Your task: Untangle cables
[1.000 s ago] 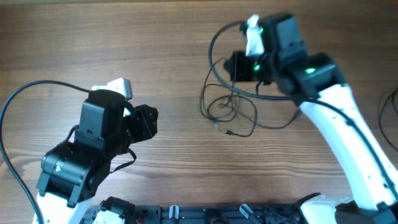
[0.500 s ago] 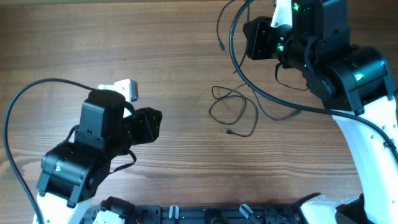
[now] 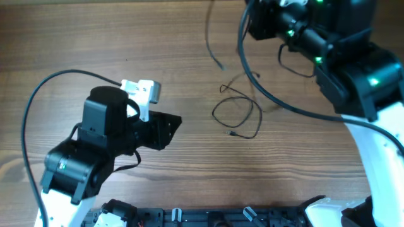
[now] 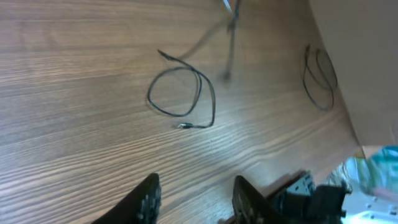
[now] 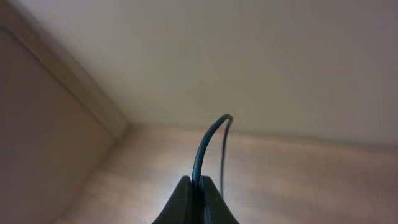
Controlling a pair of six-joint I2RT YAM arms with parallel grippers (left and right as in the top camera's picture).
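My left gripper [image 4: 198, 200] hangs short of the loop [image 4: 180, 93], fingers apart and empty. The loop lies flat on the table [image 3: 95, 38]. Beyond the loop, my right gripper [image 5: 199, 186] is clamped on a second cable [image 5: 208, 146], held high. I judge these two nearly parted, though a blurred strand hangs above the loop. A coil [image 4: 320, 78] right of the loop waits.

A wooden table [image 3: 95, 38] with warm brown, lengthwise grain fills the overhead view under soft, even light. In the right wrist view, a pale beige wall [image 5: 280, 56] meets a darker tan panel [image 5: 37, 124] at a slanted, blurred corner seam.
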